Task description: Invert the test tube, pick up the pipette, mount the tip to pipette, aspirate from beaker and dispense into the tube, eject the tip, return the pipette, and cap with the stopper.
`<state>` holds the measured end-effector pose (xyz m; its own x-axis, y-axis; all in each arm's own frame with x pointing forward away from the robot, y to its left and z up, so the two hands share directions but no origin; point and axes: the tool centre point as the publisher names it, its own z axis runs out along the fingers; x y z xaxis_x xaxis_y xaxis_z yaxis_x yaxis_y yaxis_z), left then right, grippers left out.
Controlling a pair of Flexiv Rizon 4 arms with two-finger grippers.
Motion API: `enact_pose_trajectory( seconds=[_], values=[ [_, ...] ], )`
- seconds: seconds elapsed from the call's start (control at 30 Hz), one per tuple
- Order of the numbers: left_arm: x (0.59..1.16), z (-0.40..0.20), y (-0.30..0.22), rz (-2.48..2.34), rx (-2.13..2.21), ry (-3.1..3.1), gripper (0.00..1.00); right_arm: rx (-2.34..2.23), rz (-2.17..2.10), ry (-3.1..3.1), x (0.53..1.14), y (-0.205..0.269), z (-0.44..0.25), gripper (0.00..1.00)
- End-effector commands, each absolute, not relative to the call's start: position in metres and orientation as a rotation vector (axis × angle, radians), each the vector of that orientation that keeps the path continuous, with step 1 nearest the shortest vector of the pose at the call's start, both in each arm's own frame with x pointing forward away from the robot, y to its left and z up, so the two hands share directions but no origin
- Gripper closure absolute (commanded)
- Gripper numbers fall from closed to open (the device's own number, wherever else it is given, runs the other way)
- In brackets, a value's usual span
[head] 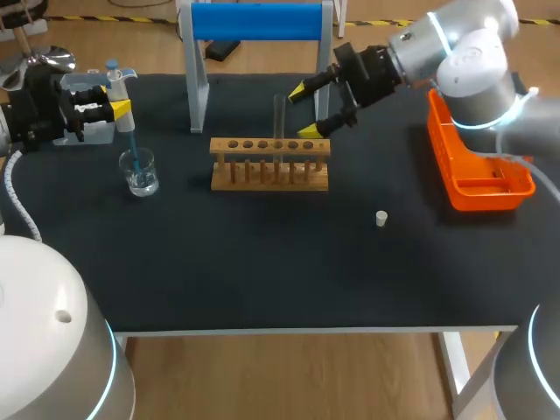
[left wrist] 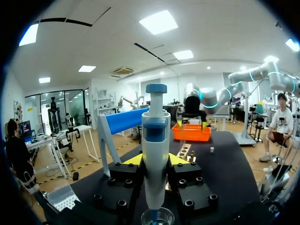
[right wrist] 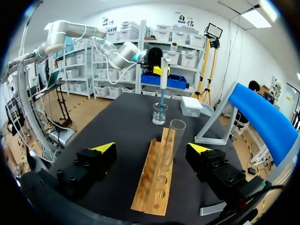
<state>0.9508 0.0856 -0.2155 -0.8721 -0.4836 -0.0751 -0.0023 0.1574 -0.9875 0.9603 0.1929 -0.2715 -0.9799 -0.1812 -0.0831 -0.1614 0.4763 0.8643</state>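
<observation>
Left tool (head: 117, 99) grips pipette (left wrist: 155, 145), tip (head: 133, 150) seemingly dipped in the beaker (head: 141, 173).

An orange bin (head: 486, 194) sits right of a blue-barred frame (head: 255, 21) standing farther back.

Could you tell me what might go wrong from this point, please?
1. The left gripper holds the pipette with its tip down in the small beaker; moving sideways before lifting could topple the glass.
2. The right gripper stands open close by the test tube, upright in the rack; a careless move could knock it.
3. The stopper lies loose and may roll if brushed.
</observation>
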Motion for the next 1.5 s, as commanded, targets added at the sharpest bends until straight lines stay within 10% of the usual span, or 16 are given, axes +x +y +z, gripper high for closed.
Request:
enact_pose_trajectory(
  seconds=[0.03, 1.5],
  values=[
    [0.95, -0.215, 0.086, -1.761, -0.464, 2.067, 1.0, 0.335, -1.526, -2.666, 0.972, 0.206, -0.278, 0.0],
    [0.95, -0.215, 0.086, -1.761, -0.464, 2.067, 1.0, 0.318, -1.495, -2.777, 0.975, 0.231, -0.302, 0.0]
  ],
)
